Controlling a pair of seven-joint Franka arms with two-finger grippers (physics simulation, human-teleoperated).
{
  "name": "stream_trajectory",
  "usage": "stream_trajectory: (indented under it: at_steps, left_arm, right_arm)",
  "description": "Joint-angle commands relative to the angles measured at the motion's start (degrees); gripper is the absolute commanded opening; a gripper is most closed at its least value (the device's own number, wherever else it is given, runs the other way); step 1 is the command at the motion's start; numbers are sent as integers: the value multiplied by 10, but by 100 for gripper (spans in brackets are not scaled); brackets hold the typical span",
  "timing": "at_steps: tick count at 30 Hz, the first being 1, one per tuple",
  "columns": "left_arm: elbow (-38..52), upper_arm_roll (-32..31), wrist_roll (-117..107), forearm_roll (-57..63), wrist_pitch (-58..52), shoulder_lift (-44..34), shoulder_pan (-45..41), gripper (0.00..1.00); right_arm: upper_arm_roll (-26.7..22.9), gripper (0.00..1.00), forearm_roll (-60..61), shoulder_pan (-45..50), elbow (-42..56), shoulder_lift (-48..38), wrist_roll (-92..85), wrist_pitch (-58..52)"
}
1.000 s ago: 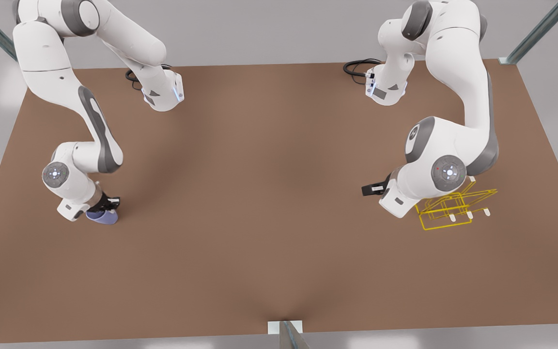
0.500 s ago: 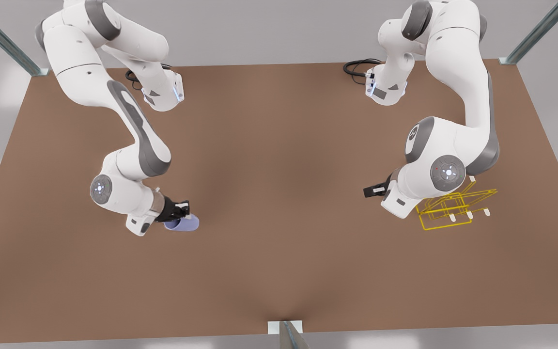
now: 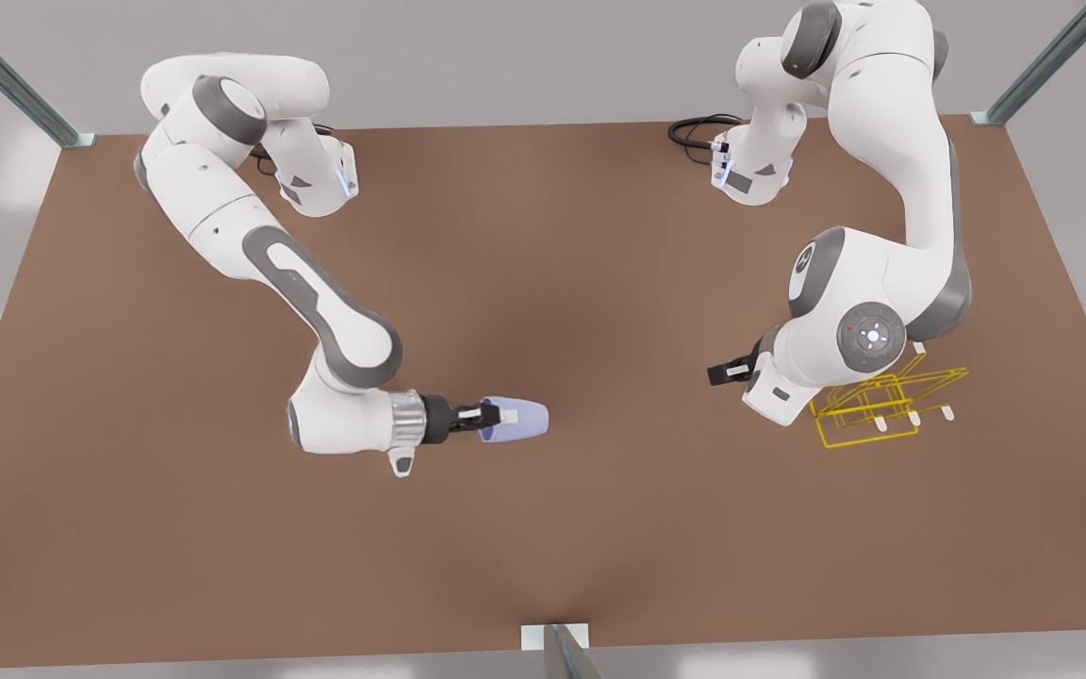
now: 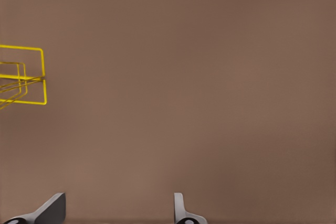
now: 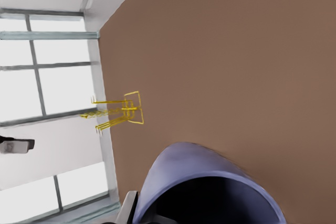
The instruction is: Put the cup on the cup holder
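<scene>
The right gripper (image 3: 485,419) clamps the cup (image 3: 515,421) sideways above the table (image 3: 543,528), well apart from the holder (image 3: 868,415), mid-carry toward it; next, the cup needs handing over to the left gripper (image 3: 724,370), now wide open beside the holder.

Right gripper (image 3: 486,420): my arm stretched low and level, fingers clamped on the cup (image 3: 515,422). Left gripper (image 3: 724,370): my arm folded, waiting, fingers spread.

cup (image 3: 517,422): lavender-blue tumbler, on its side, mid-table | cup holder (image 3: 882,407): yellow wire rack, front view's right, well apart
</scene>
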Motion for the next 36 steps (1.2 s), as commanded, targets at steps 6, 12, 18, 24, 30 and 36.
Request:
stream_trajectory:
  at_steps: [6, 12, 18, 24, 30, 36]
  left_arm:
    - [0, 1, -13, 0, 0, 0, 0, 100]
    - [0, 0, -13, 0, 0, 0, 0, 100]
    - [-2, -5, -225, -24, 42, 5, -16, 100]
    - [25, 2, -790, -37, 247, 58, -25, 100]
    - [17, 2, -810, -37, 242, 59, -31, 100]
    - [15, -2, -885, -37, 253, 83, -69, 100]
  right_arm:
    - [3, 21, 9, 78, 118, 106, 56, 12]
    - [-3, 21, 3, 114, 147, 147, 49, 35]
    - [-14, 21, 2, 143, 187, 183, 46, 44]
    - [-29, 100, 1, 151, 185, 191, 29, 60]
    - [-30, 100, -16, 147, 183, 195, 28, 59]
    - [-30, 100, -36, 135, 170, 196, 28, 57]
